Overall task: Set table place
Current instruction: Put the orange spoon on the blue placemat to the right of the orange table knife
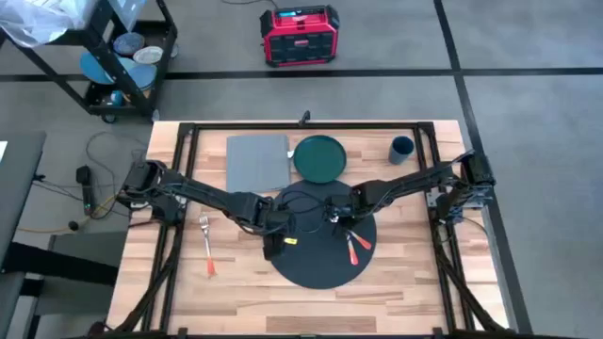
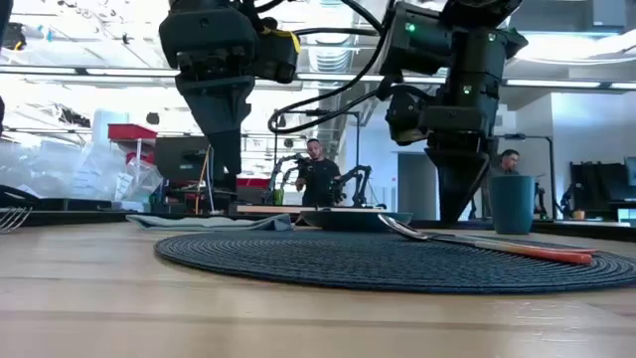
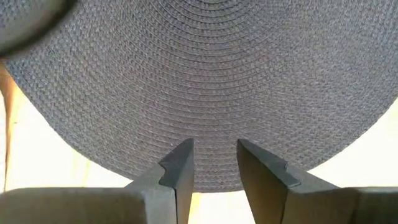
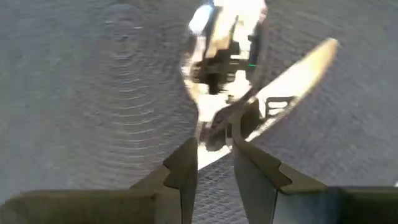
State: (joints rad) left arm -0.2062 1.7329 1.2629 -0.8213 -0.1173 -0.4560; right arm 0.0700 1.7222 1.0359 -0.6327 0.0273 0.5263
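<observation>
Lying flat on the near half of the table (image 1: pixel 396 292) is the placemat (image 1: pixel 316 259), a large round charcoal mat woven in concentric rings. It is sitting roughly midway between the table's two sides, with bare light wood showing around its near edge.

Counting what is on the table: one placemat, one green plate (image 1: pixel 319 157), one grey napkin (image 1: pixel 256 162), one dark cup (image 1: pixel 401 148), one fork (image 1: pixel 207 245) and two orange-handled utensils (image 1: pixel 357 244). The plate and napkin are resting side by side just beyond the mat, the cup is standing farther to the right, and the fork is lying on the wood to the mat's left. The two utensils are lying crossed on the mat's right part; one looks like a spoon and the other a knife, though the wrist view is too glary to be sure.

Both arms are reaching in over the mat. The left gripper (image 3: pixel 214 165) is hanging above the mat's left side, its fingers (image 3: pixel 180 168) parted by a narrow gap with only mat weave showing between them, holding nothing. The right gripper (image 4: pixel 214 163) is hovering over the shiny ends of the utensils on the mat's right side, its fingers (image 4: pixel 185 163) likewise slightly parted and gripping nothing.
</observation>
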